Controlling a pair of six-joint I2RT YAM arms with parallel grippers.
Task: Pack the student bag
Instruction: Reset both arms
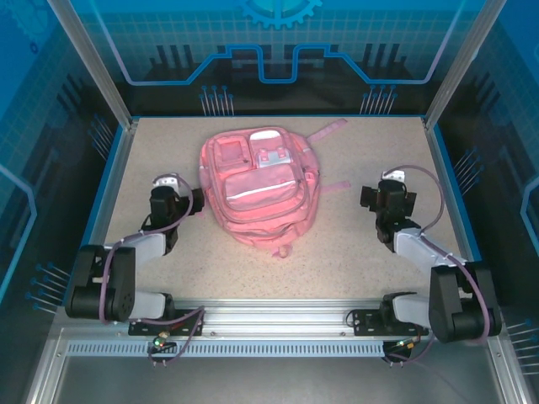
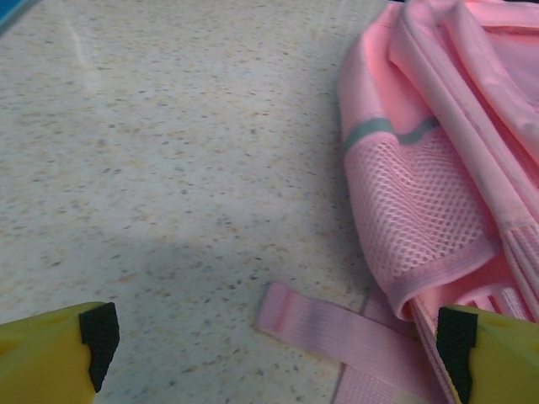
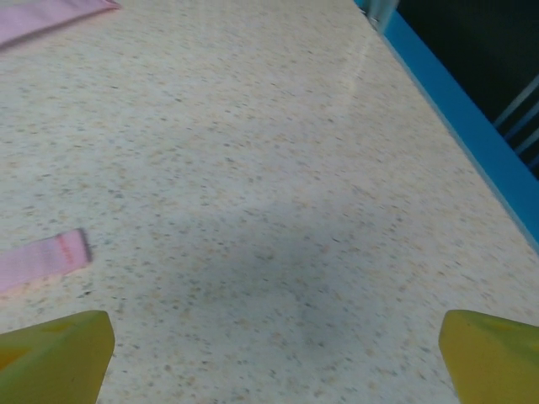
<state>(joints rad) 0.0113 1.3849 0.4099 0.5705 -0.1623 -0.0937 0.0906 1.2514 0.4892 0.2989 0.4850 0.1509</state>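
The student bag (image 1: 257, 189), a soft pink backpack, lies flat in the middle of the table with its front pockets up. A small light patch shows on its upper part. My left gripper (image 1: 178, 192) stands open just left of the bag, low over the table. In the left wrist view the bag's mesh side pocket (image 2: 421, 210) is at the right, and a loose pink strap (image 2: 337, 324) lies between the yellow fingers (image 2: 59, 349) of that gripper (image 2: 274, 353). My right gripper (image 1: 389, 192) is open to the right of the bag, over bare table (image 3: 274, 353). A strap end (image 3: 42, 257) lies to its left.
The speckled table (image 1: 160, 269) is bounded by blue walls with metal posts (image 1: 118, 160). A blue edge (image 3: 455, 109) runs close on the right of the right gripper. Two straps (image 1: 327, 132) (image 1: 337, 186) trail from the bag's right side.
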